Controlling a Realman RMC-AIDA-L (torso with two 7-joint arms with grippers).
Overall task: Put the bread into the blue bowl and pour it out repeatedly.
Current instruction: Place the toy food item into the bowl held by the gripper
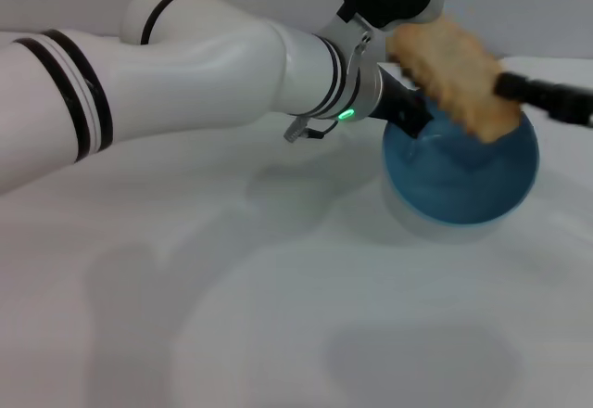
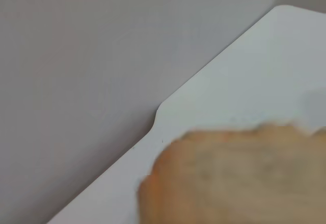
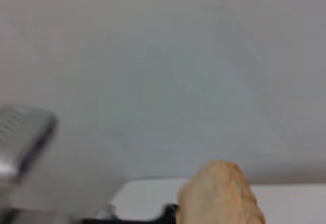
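You have the bread [image 1: 454, 74], an elongated tan-yellow toy loaf with an orange-tinged crust, held tilted in the air just above the round, glossy light-blue bowl [image 1: 463, 172] on the white desk [image 1: 278, 315]. The right tool [image 1: 505, 88] appears to pinch its far end; the left tool [image 1: 408, 111] sits at the bowl's rim, and you cannot tell its state. Centre the loaf over the opening, lower it inside, then let go.

The left arm [image 1: 185, 65] is glossy white with black ring bands, a silver wrist collar bearing a green light [image 1: 346, 114] behind its black claw [image 1: 408, 107].
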